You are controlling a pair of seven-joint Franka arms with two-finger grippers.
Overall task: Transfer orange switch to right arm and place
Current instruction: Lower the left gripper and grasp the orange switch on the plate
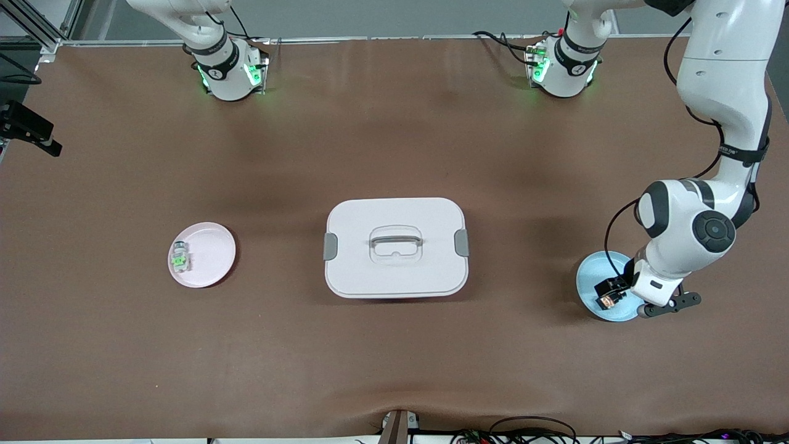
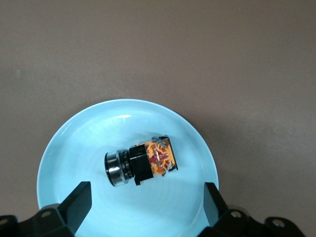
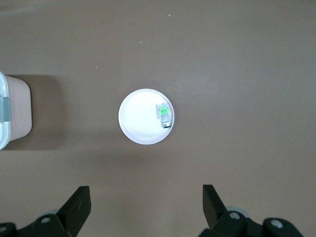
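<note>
The orange switch [image 2: 148,160], black with an orange middle and a metal ring end, lies on its side on the light blue plate [image 2: 74,148]. In the front view the switch [image 1: 607,301] and the plate [image 1: 592,271] are at the left arm's end of the table. My left gripper [image 2: 146,190] is open and low over this plate, with one finger on each side of the switch and not touching it. My right gripper [image 3: 146,195] is open and empty, high over the table near the pink plate [image 3: 140,123]. Its hand is at the far left edge of the front view.
A white lidded box [image 1: 396,246] with a handle sits mid-table. The pink plate [image 1: 209,246] at the right arm's end holds a small clear part with green inside [image 1: 180,259]. The box's edge [image 3: 12,111] shows in the right wrist view.
</note>
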